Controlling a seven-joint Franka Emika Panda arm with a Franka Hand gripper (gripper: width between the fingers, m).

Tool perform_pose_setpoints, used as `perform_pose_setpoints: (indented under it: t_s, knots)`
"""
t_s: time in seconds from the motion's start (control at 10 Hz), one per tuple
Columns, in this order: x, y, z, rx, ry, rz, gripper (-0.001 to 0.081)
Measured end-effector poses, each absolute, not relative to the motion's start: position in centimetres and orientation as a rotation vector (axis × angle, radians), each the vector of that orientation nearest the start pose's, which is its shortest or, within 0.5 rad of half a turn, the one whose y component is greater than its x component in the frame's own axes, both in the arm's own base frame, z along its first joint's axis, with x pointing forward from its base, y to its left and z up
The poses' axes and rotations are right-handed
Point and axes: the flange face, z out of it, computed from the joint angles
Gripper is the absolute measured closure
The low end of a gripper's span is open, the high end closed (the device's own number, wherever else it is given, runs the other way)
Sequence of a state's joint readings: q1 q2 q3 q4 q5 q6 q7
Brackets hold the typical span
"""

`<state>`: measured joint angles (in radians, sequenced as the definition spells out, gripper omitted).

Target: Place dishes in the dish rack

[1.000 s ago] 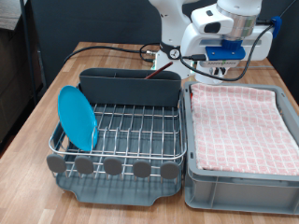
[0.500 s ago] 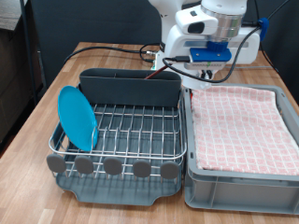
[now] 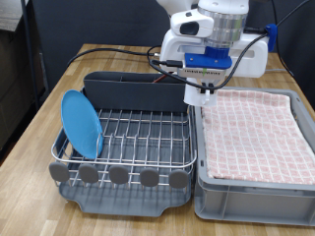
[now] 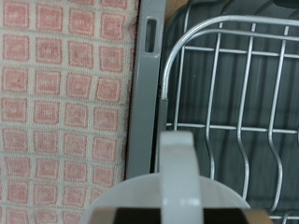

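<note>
Viewing the worktop (image 3: 108, 61) from outside, we see the blue plate (image 3: 82, 124) standing on edge, tilted, in the silver wire dish rack (image 3: 133, 136) at the exterior view's left. Beneath the hand (image 3: 196, 96) we note the white mug (image 3: 197, 97), hanging over the seam between the rack's right edge and the grey bin (image 3: 254, 182), whose checked cloth (image 3: 254, 128) fills it. Only the wrist view shows us the mug's handle (image 4: 177, 171) and rim close up, with rack wires and cloth below; the hand is nearly closed, on the handle. Dark cables (image 3: 126, 51) cross the worktop behind the rack
</note>
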<state>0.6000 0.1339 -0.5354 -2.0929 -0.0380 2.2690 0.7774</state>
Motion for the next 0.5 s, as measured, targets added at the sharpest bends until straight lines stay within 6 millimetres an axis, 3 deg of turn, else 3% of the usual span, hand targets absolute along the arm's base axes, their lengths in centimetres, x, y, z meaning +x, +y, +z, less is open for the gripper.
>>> perform_pose_setpoints:
  t_s: [0.2,0.5]
  knots:
    - [56.9,4.1,37.4,-3.028,1.047,-0.153,0.0735]
    - [60.1,3.3,38.0,-3.019,0.987,-0.237,0.0735]
